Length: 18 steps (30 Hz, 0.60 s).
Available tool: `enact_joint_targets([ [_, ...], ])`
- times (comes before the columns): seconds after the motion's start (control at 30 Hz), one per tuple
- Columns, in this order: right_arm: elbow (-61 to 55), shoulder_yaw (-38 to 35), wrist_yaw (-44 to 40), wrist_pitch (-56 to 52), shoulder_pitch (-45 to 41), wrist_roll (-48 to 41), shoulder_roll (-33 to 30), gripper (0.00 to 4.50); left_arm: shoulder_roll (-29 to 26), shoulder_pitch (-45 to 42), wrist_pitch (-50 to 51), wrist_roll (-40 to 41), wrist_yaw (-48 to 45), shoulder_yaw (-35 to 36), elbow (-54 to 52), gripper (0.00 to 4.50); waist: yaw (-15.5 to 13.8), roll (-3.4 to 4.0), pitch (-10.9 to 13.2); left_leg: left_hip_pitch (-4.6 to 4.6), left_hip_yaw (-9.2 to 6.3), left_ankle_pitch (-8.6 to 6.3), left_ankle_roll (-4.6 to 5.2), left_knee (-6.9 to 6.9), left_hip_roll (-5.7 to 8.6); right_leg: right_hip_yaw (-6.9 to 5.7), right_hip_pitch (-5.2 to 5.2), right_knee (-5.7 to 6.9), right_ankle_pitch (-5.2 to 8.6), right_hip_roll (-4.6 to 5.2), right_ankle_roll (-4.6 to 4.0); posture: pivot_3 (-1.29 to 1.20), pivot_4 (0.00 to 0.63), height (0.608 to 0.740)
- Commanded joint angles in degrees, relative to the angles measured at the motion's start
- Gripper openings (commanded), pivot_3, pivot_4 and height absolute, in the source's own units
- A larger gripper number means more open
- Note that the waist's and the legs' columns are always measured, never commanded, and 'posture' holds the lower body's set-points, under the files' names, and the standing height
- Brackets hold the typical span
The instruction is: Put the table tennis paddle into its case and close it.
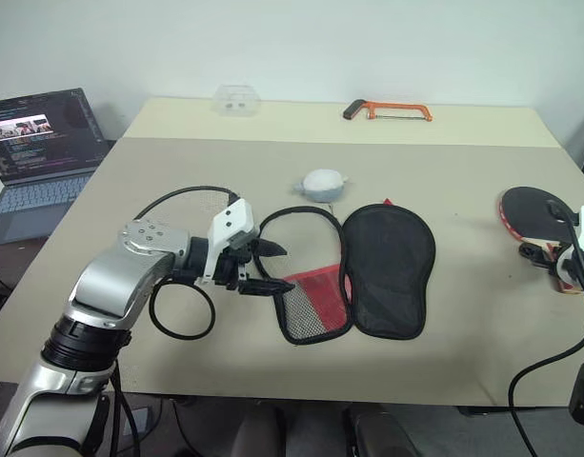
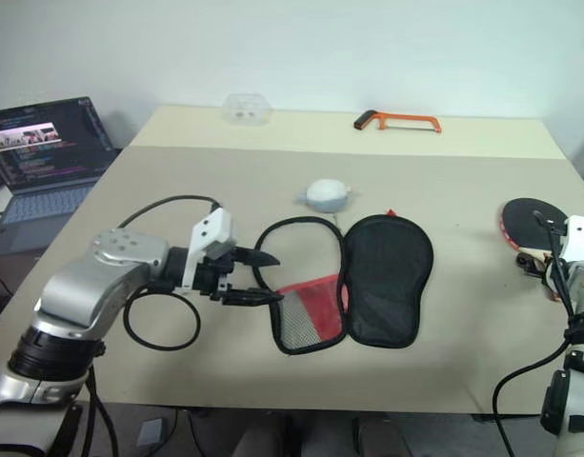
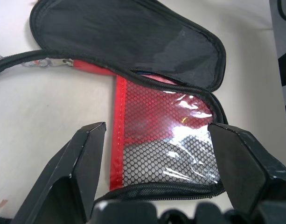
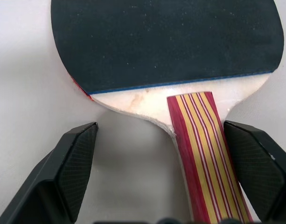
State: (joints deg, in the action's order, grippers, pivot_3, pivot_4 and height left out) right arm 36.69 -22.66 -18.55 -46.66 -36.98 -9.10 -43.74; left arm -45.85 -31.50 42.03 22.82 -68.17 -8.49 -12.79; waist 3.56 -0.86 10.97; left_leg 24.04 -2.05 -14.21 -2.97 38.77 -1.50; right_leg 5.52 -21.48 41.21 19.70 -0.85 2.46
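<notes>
Lining up wide jaws on case and paddle

At the left, the left gripper is held open beside the unzipped case, spread flat mid-table; at the far right, the right gripper is spread around the paddle handle, which runs toward the wrist, and contact cannot be judged.

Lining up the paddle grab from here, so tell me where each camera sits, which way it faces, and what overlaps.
Left eye, right eye: head, facing down over the table; both arms show.
Left wrist: along open left gripper at the unzipped case.
Right wrist: along open right gripper straddling the paddle handle.
Shared: case, paddle also in head views.
</notes>
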Motion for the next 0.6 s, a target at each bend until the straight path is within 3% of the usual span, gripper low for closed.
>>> enact_joint_targets([
  [0.03,2.6,0.3,0.5,3.0,-1.3,0.0,-0.2,3.59,-1.1,0.4,0.1,1.0,0.8,1.9,-2.4,3.82,0.0,0.0,0.0,-0.21,0.02,-0.01,0.01,-0.04,0.01,0.0,0.22,-0.07,0.0,0.0,0.0,0.0,0.15,0.74],
  [0.1,2.5,0.5,0.7,2.7,-1.4,-0.3,0.1,3.47,-1.5,0.7,0.2,1.2,0.9,2.0,-2.7,3.82,0.0,0.0,0.0,-0.25,0.05,-0.01,0.01,-0.03,0.02,-0.02,0.29,-0.09,0.0,0.0,0.01,0.0,0.15,0.74],
  [0.17,1.1,0.1,1.3,1.7,-1.5,-1.0,0.7,2.99,-1.8,0.9,0.4,1.3,1.0,2.2,-2.9,3.82,0.0,-0.01,0.0,-0.26,0.04,0.0,0.01,-0.02,0.02,0.0,0.3,-0.09,-0.01,0.0,0.02,0.0,0.15,0.74],
  [0.37,-11.7,-2.1,7.0,-5.8,-1.8,-3.4,4.8,1.12,-2.8,0.7,0.3,1.9,1.3,2.6,-2.4,3.82,0.2,0.0,0.0,-0.25,-0.02,0.0,0.0,-0.03,0.0,0.03,0.27,-0.08,-0.02,0.0,0.02,0.0,0.15,0.74],
  [0.6,-33.8,-8.7,19.4,-20.9,-8.0,-6.0,14.5,1.09,-2.8,0.8,-0.4,1.5,1.8,2.3,-1.3,3.82,0.8,0.15,0.1,-0.13,0.0,0.0,-0.01,-0.22,-0.01,0.06,0.04,-0.08,-0.01,0.0,0.02,0.0,0.15,0.74],
])
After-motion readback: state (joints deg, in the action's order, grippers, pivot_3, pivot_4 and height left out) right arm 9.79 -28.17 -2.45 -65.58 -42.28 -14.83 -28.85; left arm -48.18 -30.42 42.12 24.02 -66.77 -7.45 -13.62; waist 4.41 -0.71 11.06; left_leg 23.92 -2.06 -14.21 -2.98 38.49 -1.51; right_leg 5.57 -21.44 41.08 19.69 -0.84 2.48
